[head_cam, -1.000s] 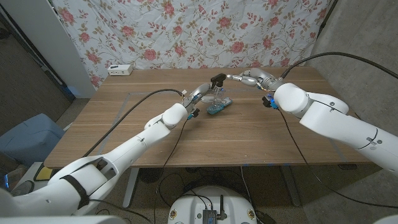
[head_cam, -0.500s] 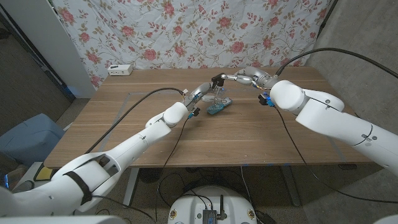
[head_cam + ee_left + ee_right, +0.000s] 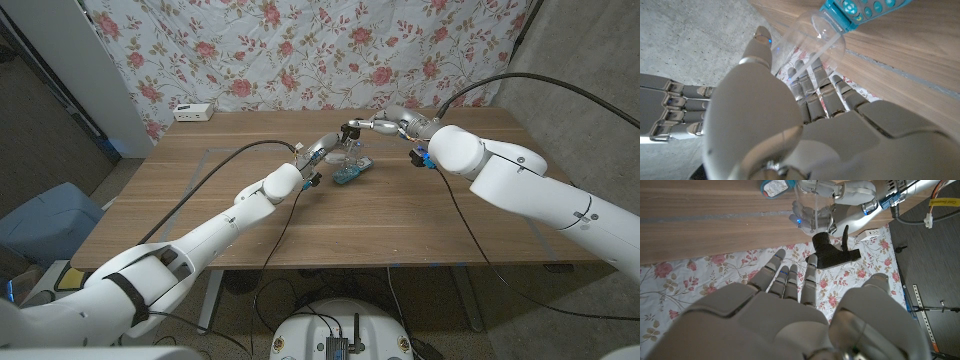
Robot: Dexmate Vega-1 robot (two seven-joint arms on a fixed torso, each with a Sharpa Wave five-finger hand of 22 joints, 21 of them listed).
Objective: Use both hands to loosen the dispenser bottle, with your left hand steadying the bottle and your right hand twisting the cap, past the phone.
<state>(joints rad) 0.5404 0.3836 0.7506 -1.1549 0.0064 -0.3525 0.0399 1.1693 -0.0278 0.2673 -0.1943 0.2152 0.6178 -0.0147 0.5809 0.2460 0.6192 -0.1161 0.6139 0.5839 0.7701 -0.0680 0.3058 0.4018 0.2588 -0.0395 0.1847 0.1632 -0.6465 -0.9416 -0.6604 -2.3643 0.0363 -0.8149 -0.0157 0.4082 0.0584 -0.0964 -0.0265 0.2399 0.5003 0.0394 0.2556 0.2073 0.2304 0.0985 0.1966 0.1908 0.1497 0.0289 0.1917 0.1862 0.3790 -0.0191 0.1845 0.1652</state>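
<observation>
The clear plastic dispenser bottle (image 3: 346, 152) with its black pump cap (image 3: 351, 127) stands upright on the wooden table (image 3: 200, 220), toward the far side and near the middle. Just beside the bottle, on its near side, lies the teal phone-shaped handset (image 3: 352, 173) with rows of pale buttons (its button end also shows at (image 3: 860, 9), touching or very nearly touching the bottle's base).

The left hand (image 3: 322, 148) comes at the bottle from the left, and its fingers (image 3: 812, 92) wrap around the clear body (image 3: 812, 42), holding it; the thumb (image 3: 759, 47) lies across the bottle's side.

The right hand (image 3: 385, 125) reaches toward the bottle from the right, level with the pump cap. In the right wrist view its fingers (image 3: 785, 275) are spread and straight, apart from the cap (image 3: 832, 251), with nothing in them. In the head view the fingertips look very close to the cap, but contact cannot be made out there.

Well apart from the bottle, at the table's far left corner, sits a small white box (image 3: 193, 112). Behind the table hangs a white cloth with pink roses (image 3: 300, 50).
</observation>
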